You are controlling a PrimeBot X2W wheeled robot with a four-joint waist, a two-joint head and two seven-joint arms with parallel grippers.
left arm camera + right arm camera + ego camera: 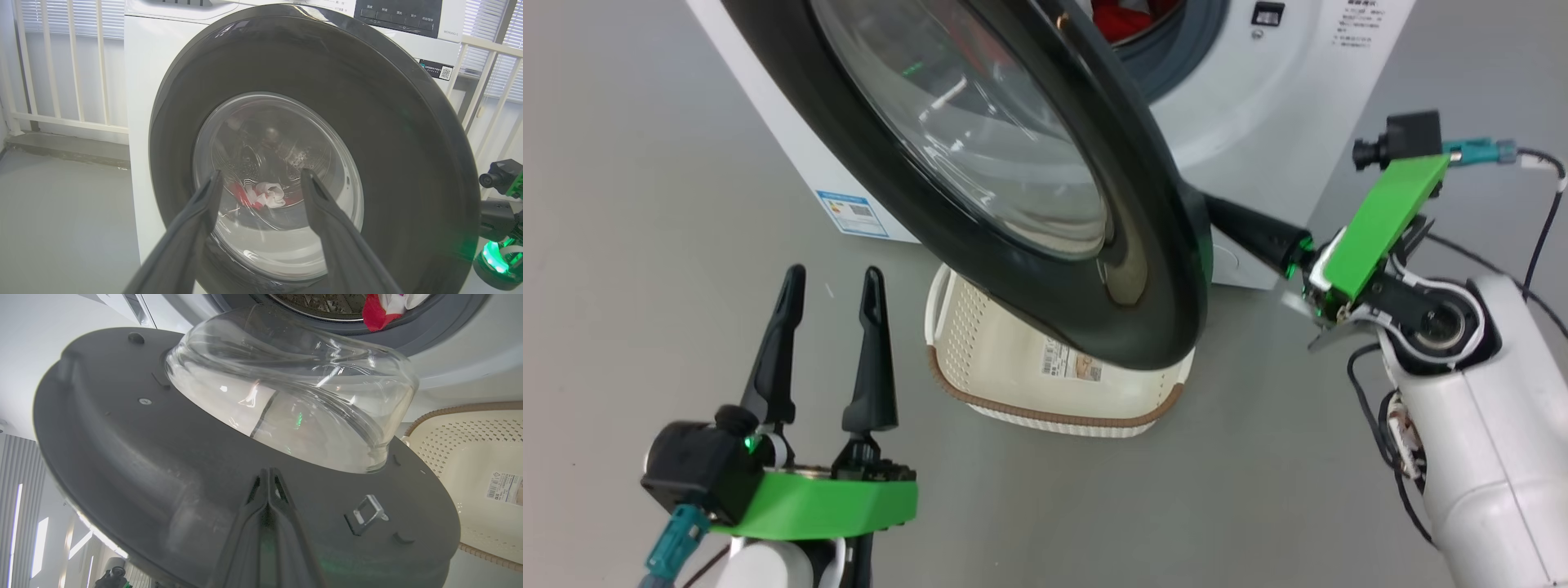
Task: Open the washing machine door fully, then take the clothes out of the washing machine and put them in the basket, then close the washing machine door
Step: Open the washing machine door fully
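At the front of the washing machine point(1258, 106), the washing machine door point(1013, 163) is found partly swung out, its lower rim hanging over the basket point(1045, 418), which stands on the floor point(645, 204) just before the machine. Red and white clothes point(1123, 18) are seen in the drum point(318, 302); none are seen in the basket.

The step in hand is judged to be the full opening of the door. The right gripper point(1229, 220) is found with its fingers point(261, 522) pressed together, holding nothing, and laid against the door's inner face just beside the base of the glass bowl point(294, 396), with the latch hook point(367, 512) near. It is advised that the push be applied on the dark plastic towards the free edge, clear of the glass, and led round the hinge's arc so that the tips are not let slide off.

The right forearm point(1486, 457) enters from the lower right, wrist bent, fingers aimed up and leftward behind the rim. The left gripper point(833, 278) is held low on the left, fingers spread wide and empty, pointed at the door's outer face and apart from it.
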